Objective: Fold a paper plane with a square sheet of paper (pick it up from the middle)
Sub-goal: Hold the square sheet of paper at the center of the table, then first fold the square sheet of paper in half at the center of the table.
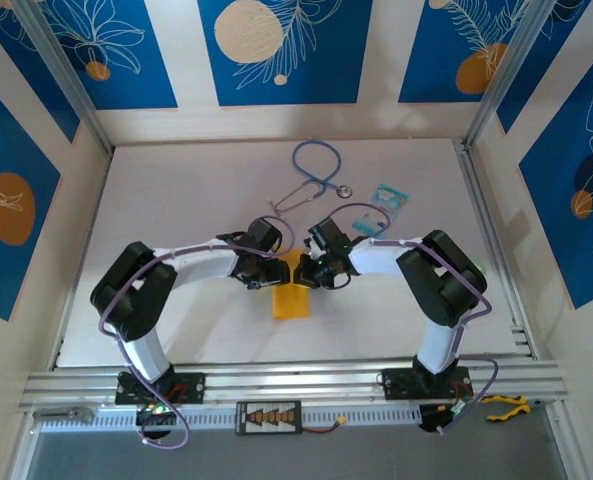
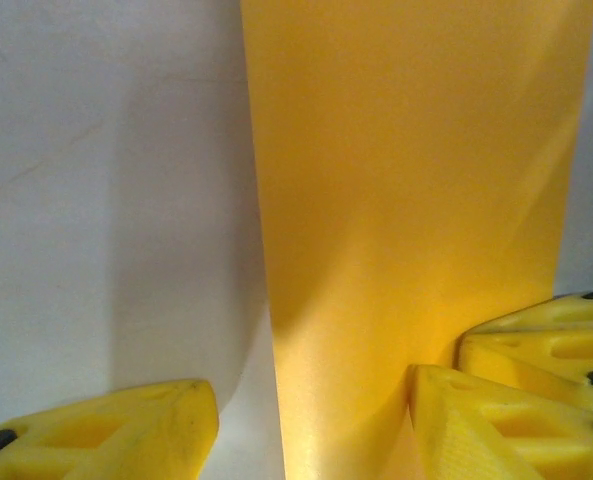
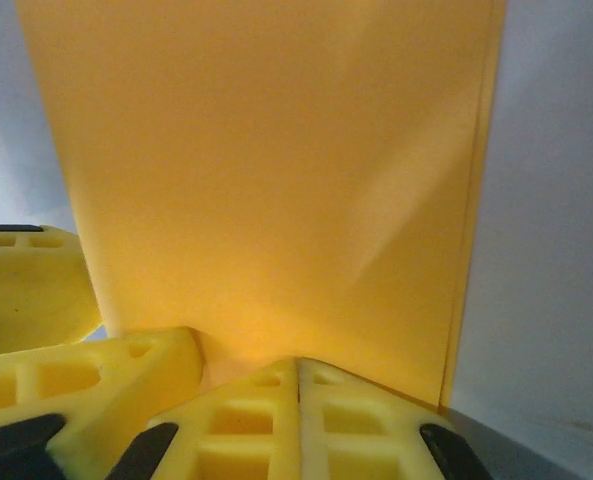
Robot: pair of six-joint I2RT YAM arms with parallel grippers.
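The square sheet of paper (image 1: 291, 302) lies flat on the white table, folded into a narrow orange-yellow rectangle (image 2: 406, 180) (image 3: 266, 170). Both grippers meet over its far end. My left gripper (image 1: 267, 273) (image 2: 311, 405) is open and straddles the paper's left edge: one finger (image 2: 116, 430) is on the bare table, the other finger (image 2: 496, 420) on the paper. My right gripper (image 1: 310, 272) (image 3: 298, 368) is shut, its two yellow fingertips pressed together and resting tip-down on the paper. The right gripper's fingers (image 2: 551, 340) show beside the left one's.
A blue stethoscope (image 1: 314, 178) and a light-blue printed packet (image 1: 389, 196) lie farther back on the table (image 1: 176, 200). Metal frame rails (image 1: 491, 230) border the right side and the near edge. Yellow-handled pliers (image 1: 506, 407) sit off the table, bottom right.
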